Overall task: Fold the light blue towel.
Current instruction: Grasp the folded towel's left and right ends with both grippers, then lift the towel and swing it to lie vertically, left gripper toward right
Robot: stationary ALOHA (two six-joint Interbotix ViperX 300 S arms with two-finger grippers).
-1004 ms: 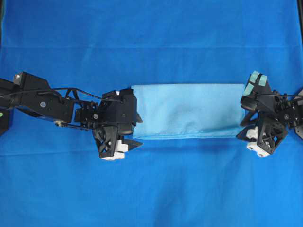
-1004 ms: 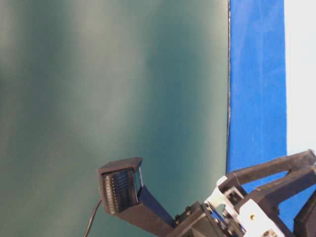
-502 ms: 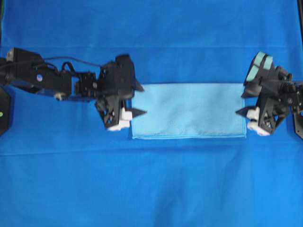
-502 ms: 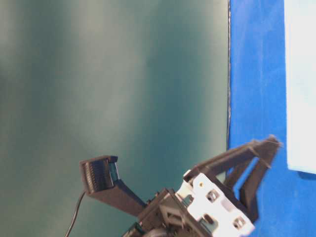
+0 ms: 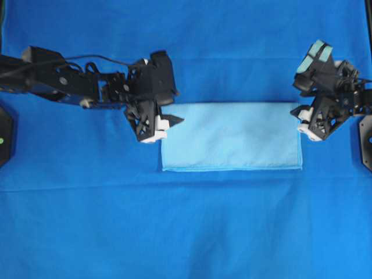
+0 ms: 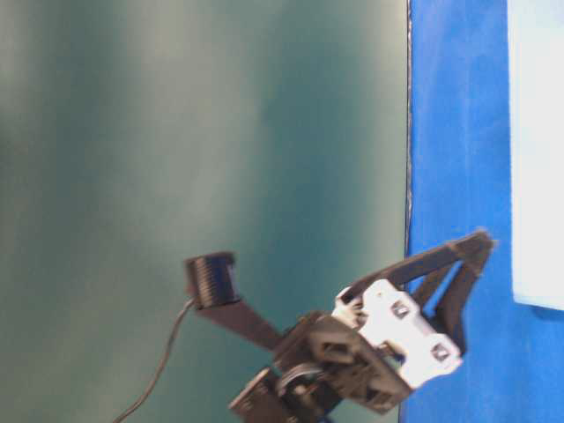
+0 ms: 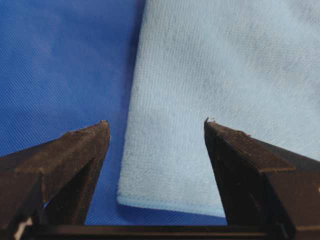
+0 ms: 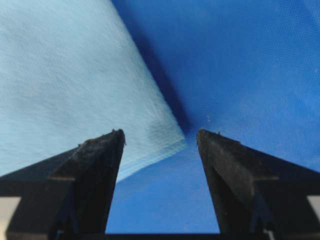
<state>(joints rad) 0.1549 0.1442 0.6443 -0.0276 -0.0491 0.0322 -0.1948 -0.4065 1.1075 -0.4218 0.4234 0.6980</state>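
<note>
The left tool hovers with its 2 black fingers spread apart at the upper left corner of the pale sky-blue folded microfibre towel. The right tool, equally wide apart, hovers at the upper right corner. The towel lies flat, a wide rectangle, on the royal-blue cloth covering the table.

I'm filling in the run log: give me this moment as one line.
towel: light blue towel folded to flat rectangle on royal-blue cloth | left gripper: open at towel's left corner | right gripper: open at right corner | held: nothing
</note>
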